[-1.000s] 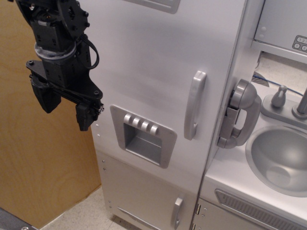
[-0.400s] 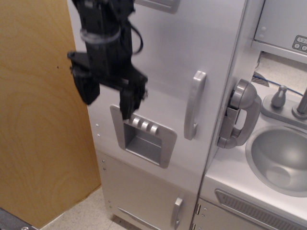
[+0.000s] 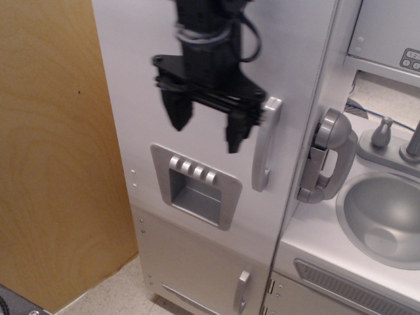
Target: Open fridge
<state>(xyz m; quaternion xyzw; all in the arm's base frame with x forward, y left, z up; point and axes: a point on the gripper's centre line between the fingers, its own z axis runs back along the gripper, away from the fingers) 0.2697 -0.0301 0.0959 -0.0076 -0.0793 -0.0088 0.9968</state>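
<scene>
The tall silver-white fridge [image 3: 138, 79] fills the middle of the view, its big door shut. Its curved grey vertical handle [image 3: 264, 146] is on the door's right edge. The recessed grey dispenser panel [image 3: 195, 186] with four buttons sits lower left on the door. My black gripper [image 3: 207, 126] hangs in front of the door, fingers pointing down and spread open, empty. Its right finger [image 3: 237, 131] is just left of the handle's upper part; I cannot tell if it touches. The image of the gripper is slightly blurred.
A smaller lower door with a short handle [image 3: 242, 291] is below. A grey toy phone handset [image 3: 328, 157] hangs right of the fridge. A toy sink [image 3: 387, 216] with faucet is at the right. A wooden panel [image 3: 52, 151] stands on the left.
My gripper has moved to the right across the fridge door, from beside the wooden panel past the dispenser to just left of the big handle. It stayed open.
</scene>
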